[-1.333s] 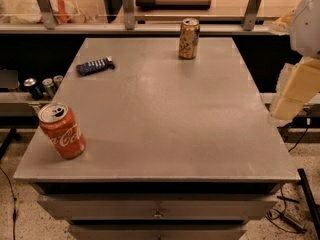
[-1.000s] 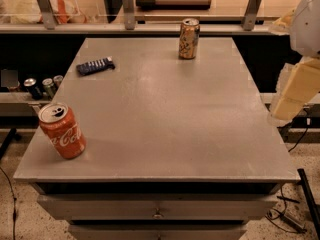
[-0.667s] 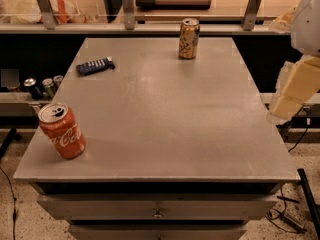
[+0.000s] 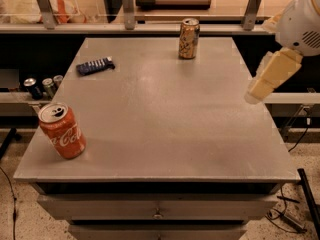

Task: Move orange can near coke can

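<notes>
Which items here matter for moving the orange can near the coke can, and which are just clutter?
Job: orange can, far edge; coke can, near-left corner; end effector, right of the table.
Lying about: blue packet on the table; small cans on the left shelf.

The orange can (image 4: 189, 39) is tan-orange with dark scrawl; the coke can (image 4: 62, 132) is red with white script; the cream gripper (image 4: 270, 77) is off the grey table's (image 4: 165, 124) right edge.
</notes>
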### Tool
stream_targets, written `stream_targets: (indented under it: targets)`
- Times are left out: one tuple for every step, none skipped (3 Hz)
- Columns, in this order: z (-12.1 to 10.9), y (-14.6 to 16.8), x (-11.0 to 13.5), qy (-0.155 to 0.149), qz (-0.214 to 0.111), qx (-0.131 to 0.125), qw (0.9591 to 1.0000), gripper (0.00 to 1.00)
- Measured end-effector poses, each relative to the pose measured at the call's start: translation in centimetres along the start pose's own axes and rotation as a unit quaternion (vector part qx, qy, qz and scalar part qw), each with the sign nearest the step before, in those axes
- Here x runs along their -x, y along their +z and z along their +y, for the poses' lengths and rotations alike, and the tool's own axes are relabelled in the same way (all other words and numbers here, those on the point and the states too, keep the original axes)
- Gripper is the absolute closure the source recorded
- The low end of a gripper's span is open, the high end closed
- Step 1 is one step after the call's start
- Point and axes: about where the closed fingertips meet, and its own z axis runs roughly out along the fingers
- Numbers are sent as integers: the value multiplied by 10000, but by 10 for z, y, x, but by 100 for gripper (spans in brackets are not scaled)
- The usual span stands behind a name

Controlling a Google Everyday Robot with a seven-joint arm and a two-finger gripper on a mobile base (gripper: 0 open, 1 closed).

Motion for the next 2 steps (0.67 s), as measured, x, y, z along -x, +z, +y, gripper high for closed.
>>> stream_targets:
  targets:
    - [-25, 29, 5, 752, -554, -211, 9954, 0]
    - [-38, 30, 12, 858, -737, -428, 9927, 0]
